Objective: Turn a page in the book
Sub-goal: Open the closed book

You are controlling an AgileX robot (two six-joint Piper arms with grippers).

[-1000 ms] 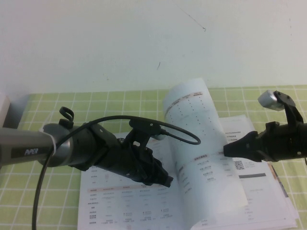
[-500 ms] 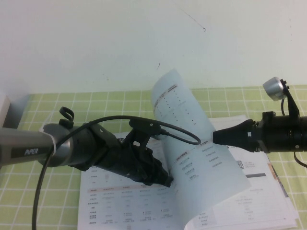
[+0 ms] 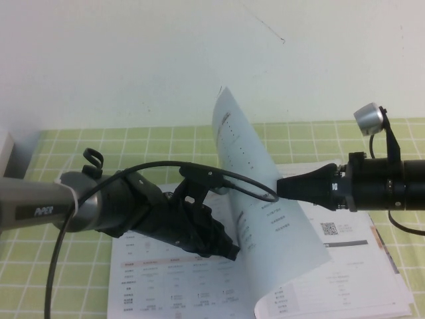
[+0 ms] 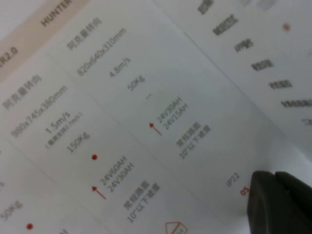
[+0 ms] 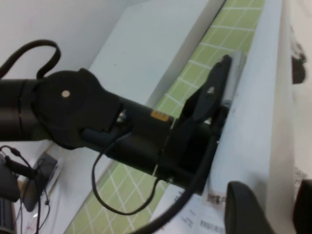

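Page [image 3: 265, 199], one thin glossy white leaf, stands near vertical over the spine of one large white glossy booklet [image 3: 179, 282] at the near edge of the green-checked surface [image 3: 166, 136]. Right end effector [image 3: 281, 188] pushes against its right face; can't tell jaw state. Left end effector [image 3: 229, 252] presses the left-hand spread, jaws together. Risk: leaf is unclamped, so it may spring back rightward if the push slips.

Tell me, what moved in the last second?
The right hand slid left, pushing the page up from a curl until it stands nearly upright over the book. The left hand stayed down on the left-hand pages.
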